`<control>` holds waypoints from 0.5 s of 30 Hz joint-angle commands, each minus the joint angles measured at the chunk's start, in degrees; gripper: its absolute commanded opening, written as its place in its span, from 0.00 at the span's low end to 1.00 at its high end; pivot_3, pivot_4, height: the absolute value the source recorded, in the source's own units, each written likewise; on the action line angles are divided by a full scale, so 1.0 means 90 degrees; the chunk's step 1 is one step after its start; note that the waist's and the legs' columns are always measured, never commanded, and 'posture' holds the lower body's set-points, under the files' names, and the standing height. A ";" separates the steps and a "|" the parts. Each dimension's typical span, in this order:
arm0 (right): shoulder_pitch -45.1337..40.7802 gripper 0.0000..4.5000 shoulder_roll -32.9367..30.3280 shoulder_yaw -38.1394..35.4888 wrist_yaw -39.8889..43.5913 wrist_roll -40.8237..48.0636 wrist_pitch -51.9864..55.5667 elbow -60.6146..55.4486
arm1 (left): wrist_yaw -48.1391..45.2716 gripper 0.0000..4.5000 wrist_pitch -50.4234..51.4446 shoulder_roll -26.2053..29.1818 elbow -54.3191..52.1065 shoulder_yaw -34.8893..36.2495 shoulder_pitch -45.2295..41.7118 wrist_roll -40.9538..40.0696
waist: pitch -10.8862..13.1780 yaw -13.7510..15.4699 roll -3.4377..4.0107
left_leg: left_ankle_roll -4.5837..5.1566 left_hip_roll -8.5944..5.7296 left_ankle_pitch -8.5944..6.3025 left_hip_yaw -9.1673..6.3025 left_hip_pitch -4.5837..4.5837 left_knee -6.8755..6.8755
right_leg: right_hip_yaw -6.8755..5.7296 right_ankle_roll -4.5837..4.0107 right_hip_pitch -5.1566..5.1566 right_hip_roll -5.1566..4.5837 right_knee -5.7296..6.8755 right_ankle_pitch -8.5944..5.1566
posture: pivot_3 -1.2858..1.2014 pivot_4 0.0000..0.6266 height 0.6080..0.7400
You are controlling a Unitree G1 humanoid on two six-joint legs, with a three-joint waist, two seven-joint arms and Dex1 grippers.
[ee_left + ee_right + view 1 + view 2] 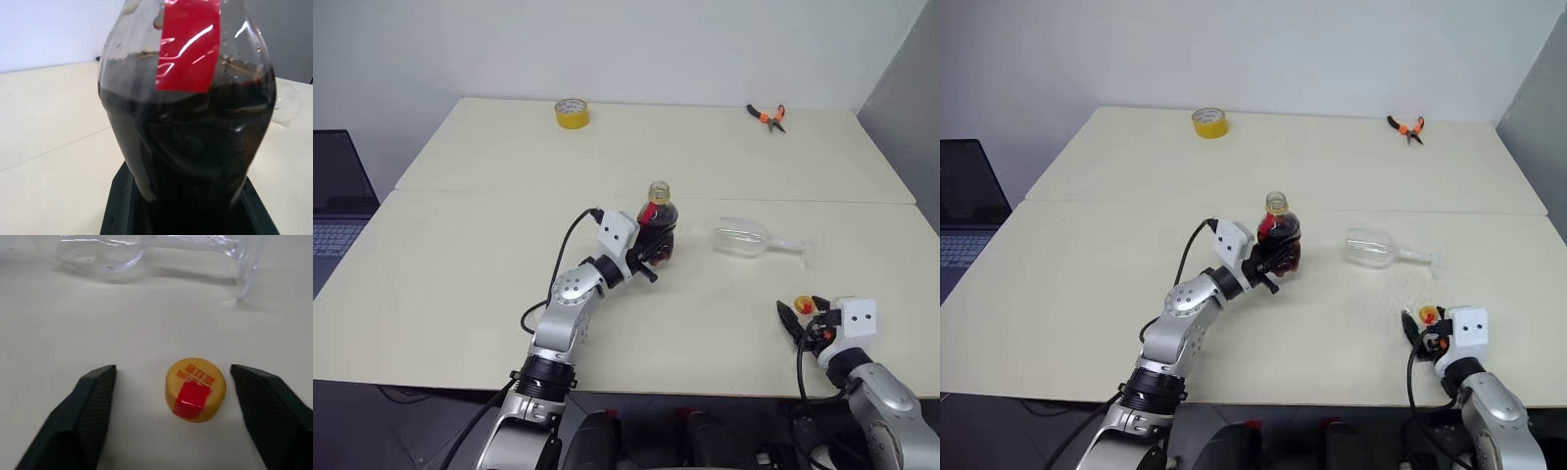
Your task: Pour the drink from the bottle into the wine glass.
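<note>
Wine glass [749, 238] on its side mid-table, stem toward right edge, needs righting. Nearer to right gripper [171, 396], jaws wide around loose cap [195, 389] near front edge. Left gripper [651, 250] clamps uncapped bottle [658, 220] upright, beside glass.

Yellow tape roll [572, 114] at table's [460, 255] far edge, orange-handled pliers [768, 117] far right, laptop [337, 211] left

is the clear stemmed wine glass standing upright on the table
No, the clear stemmed wine glass lies on its side on the cream table.
</note>
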 commanded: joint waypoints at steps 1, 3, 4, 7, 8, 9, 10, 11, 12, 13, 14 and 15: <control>0.0071 1.00 -0.0008 -0.0127 0.0057 0.0028 0.0078 -0.0109 | 0.0017 0.14 -0.0190 -0.0009 -0.0254 0.0020 -0.0079 -0.0012 | 0.0000 0.0000 0.0000 | 0.0000 0.0000 0.0000 0.0000 0.0000 0.0000 | 0.0000 0.0000 0.0001 0.0000 0.0000 0.0000 | 0.52 0.24 1.00; 0.0144 1.00 -0.0070 -0.0116 0.0109 -0.0062 0.0060 -0.0167 | 0.0075 0.14 -0.0216 0.0000 -0.0259 0.0043 -0.0075 0.0013 | 0.0000 0.0000 0.0000 | 0.0000 0.0000 0.0000 -0.0001 0.0000 0.0000 | -0.0001 0.0000 0.0001 0.0000 0.0000 0.0000 | 0.52 0.24 1.00; 0.0174 1.00 -0.0105 -0.0103 0.0131 -0.0149 -0.0025 -0.0186 | 0.0117 0.14 -0.0235 0.0001 -0.0253 0.0059 -0.0078 0.0031 | 0.0000 0.0001 0.0000 | 0.0000 0.0000 0.0000 -0.0001 0.0000 -0.0001 | -0.0001 0.0000 0.0001 0.0000 0.0000 0.0000 | 0.52 0.24 1.00; 0.0302 1.00 -0.0093 -0.0145 0.0213 -0.0349 -0.0647 -0.0507 | 0.0358 0.14 -0.0347 -0.0003 -0.0159 0.0195 -0.0138 0.0115 | -0.0001 0.0003 0.0001 | 0.0000 0.0000 0.0000 -0.0001 0.0000 -0.0001 | -0.0001 0.0000 0.0000 0.0000 0.0000 0.0000 | 0.52 0.24 1.00; 0.0340 1.00 -0.0076 -0.0135 0.0264 -0.0391 -0.0860 -0.0698 | 0.0441 0.14 -0.0356 -0.0007 -0.0123 0.0248 -0.0156 0.0124 | 0.0000 0.0004 0.0001 | 0.0000 0.0000 0.0000 -0.0001 0.0000 -0.0002 | -0.0001 0.0000 -0.0001 0.0000 0.0000 0.0000 | 0.52 0.24 1.00; 0.0324 1.00 0.0007 -0.0130 0.0227 -0.0308 -0.0911 -0.0996 | 0.0562 0.14 -0.0392 -0.0004 -0.0065 0.0313 -0.0175 0.0157 | 0.0000 -0.0005 0.0001 | 0.0000 0.0001 0.0000 -0.0002 0.0000 -0.0002 | -0.0001 0.0000 -0.0001 0.0000 0.0000 0.0000 | 0.52 0.24 1.00; 0.0280 1.00 -0.0011 -0.0035 0.0281 -0.0294 -0.0966 -0.1325 | 0.0666 0.14 -0.0404 -0.0012 0.0003 0.0387 -0.0190 0.0158 | -0.0002 -0.0019 0.0003 | 0.0000 0.0001 0.0000 0.0001 0.0001 -0.0002 | 0.0002 0.0000 -0.0003 0.0000 0.0002 0.0000 | 0.52 0.24 1.00; 0.0228 1.00 -0.0071 0.0084 0.0380 -0.0305 -0.0988 -0.1579 | 0.0769 0.14 -0.0446 -0.0011 0.0068 0.0439 -0.0203 0.0189 | -0.0002 -0.0032 0.0004 | 0.0000 0.0002 0.0000 0.0003 0.0004 -0.0001 | 0.0006 0.0000 -0.0003 0.0000 0.0007 0.0000 | 0.52 0.24 1.00; 0.0141 1.00 -0.0135 0.0213 0.0478 -0.0253 -0.0891 -0.1803 | 0.0858 0.14 -0.0467 -0.0026 0.0134 0.0498 -0.0218 0.0186 | -0.0002 -0.0037 0.0004 | 0.0000 0.0002 0.0000 0.0004 0.0006 -0.0001 | 0.0008 0.0001 -0.0005 0.0001 0.0012 0.0000 | 0.52 0.24 1.00; 0.0088 1.00 -0.0183 0.0295 0.0551 -0.0228 -0.0816 -0.1928 | 0.0910 0.14 -0.0481 -0.0037 0.0177 0.0530 -0.0227 0.0178 | -0.0002 -0.0037 0.0003 | 0.0000 0.0005 0.0000 0.0003 0.0008 -0.0001 | 0.0006 0.0001 -0.0004 0.0004 0.0013 -0.0001 | 0.52 0.24 1.00; -0.0100 1.00 -0.0306 0.0466 0.0672 -0.0183 -0.0621 -0.2121 | 0.1022 0.14 -0.0537 -0.0044 0.0283 0.0590 -0.0256 0.0207 | -0.0002 -0.0034 0.0003 | 0.0000 0.0005 0.0000 0.0001 0.0008 -0.0001 | 0.0004 0.0001 -0.0003 0.0005 0.0014 -0.0001 | 0.52 0.24 1.00; -0.0317 1.00 -0.0418 0.0632 0.0779 -0.0090 -0.0394 -0.2304 | 0.1144 0.14 -0.0603 -0.0054 0.0403 0.0661 -0.0289 0.0233 | -0.0001 -0.0028 0.0002 | 0.0000 0.0005 0.0000 -0.0001 0.0009 0.0000 | 0.0003 0.0001 -0.0003 0.0006 0.0015 -0.0001 | 0.52 0.24 1.00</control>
